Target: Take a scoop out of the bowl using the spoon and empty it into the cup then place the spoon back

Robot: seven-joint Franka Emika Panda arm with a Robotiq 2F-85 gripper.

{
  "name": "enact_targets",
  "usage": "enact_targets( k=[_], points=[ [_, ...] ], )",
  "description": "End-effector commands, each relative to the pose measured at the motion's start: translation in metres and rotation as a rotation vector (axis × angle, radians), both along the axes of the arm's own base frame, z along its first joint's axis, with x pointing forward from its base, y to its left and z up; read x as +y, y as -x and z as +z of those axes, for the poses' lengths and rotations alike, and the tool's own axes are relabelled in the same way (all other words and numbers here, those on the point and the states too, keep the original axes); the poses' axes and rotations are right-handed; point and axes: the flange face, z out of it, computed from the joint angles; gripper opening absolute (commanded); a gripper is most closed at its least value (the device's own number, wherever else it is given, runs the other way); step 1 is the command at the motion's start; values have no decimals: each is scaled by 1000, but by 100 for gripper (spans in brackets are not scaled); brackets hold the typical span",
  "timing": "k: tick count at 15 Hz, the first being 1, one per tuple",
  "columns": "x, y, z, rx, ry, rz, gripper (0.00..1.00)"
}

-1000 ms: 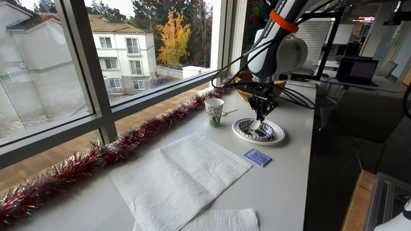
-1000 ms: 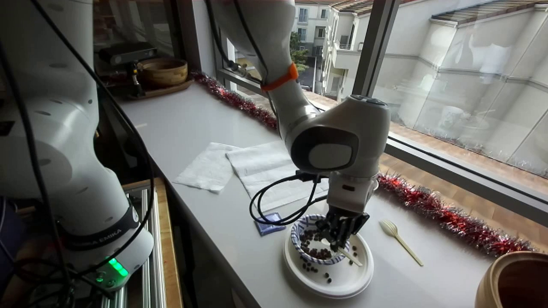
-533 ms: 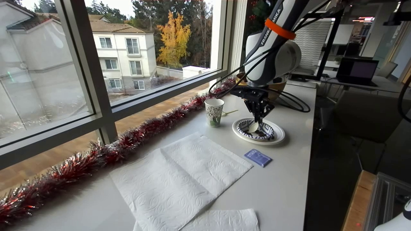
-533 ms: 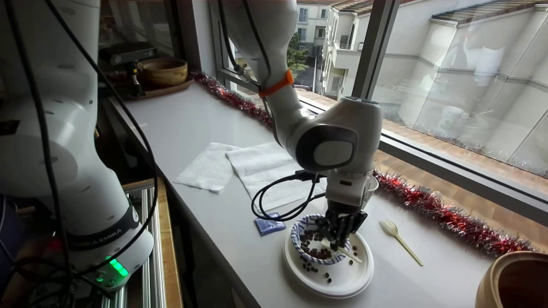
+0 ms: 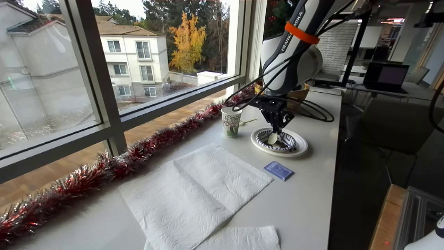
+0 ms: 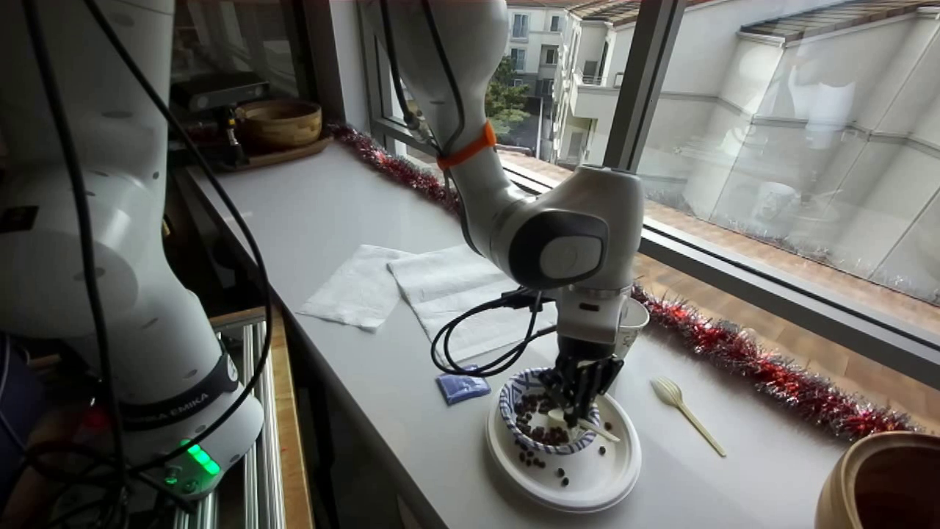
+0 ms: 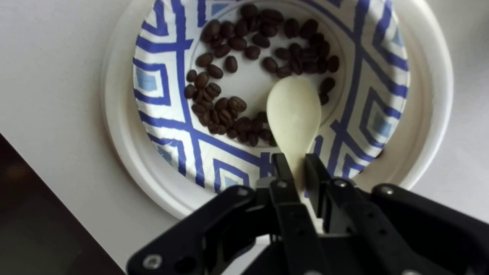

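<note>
The gripper is clamped on the cream spoon by its handle, close behind the head, which is over the patterned paper bowl of coffee beans. Expect a light, fairly stiff spoon that may twist; hold the handle, head free.

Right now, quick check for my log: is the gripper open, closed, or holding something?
Gripper: closed, holding the spoon between its fingers, over the patterned bowl.
</note>
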Motion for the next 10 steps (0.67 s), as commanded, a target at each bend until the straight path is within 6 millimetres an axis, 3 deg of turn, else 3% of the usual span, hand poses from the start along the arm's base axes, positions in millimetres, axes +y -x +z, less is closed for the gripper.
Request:
enact_targets(
  k=[1, 10],
  points=[
    [5, -3, -1, 7, 39, 22, 4],
    [22, -7, -3, -32, 41, 91, 4]
  ],
)
